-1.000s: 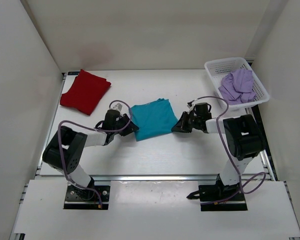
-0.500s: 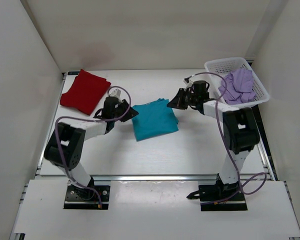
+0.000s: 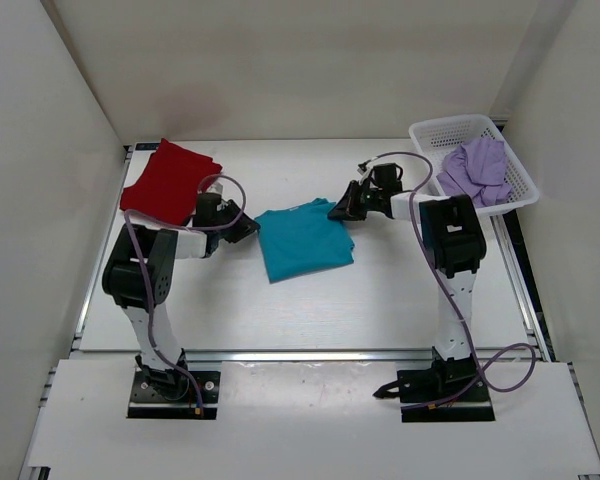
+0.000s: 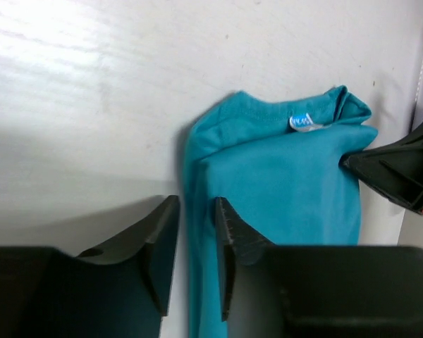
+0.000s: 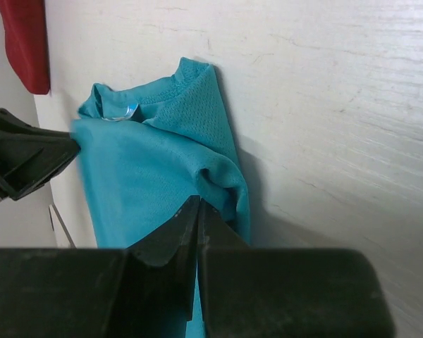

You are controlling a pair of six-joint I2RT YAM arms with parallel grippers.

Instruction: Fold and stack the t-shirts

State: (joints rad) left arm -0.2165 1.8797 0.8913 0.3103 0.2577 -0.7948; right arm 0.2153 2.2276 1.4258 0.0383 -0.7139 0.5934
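Centre table, teal t-shirt [image 3: 302, 240]: folded, not stacked yet.
Ten o'clock, red t-shirt [image 3: 165, 185]: folded, waiting.
Two o'clock, lavender t-shirt [image 3: 477, 168]: crumpled in basket [image 3: 425, 135], unfolded.
Right gripper [image 3: 332, 213]: together, pinching teal's three-o'clock edge.
Left gripper [image 3: 251, 228]: astride nine-o'clock edge; clamped? Cannot tell.

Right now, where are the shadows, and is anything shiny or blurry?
Left wrist view: bright glare on the table top left, a grey shadow beside the teal shirt. Right wrist view: a dark shadow right of the shirt; the right gripper up close looks dark and soft. Top view: even light, sharp.
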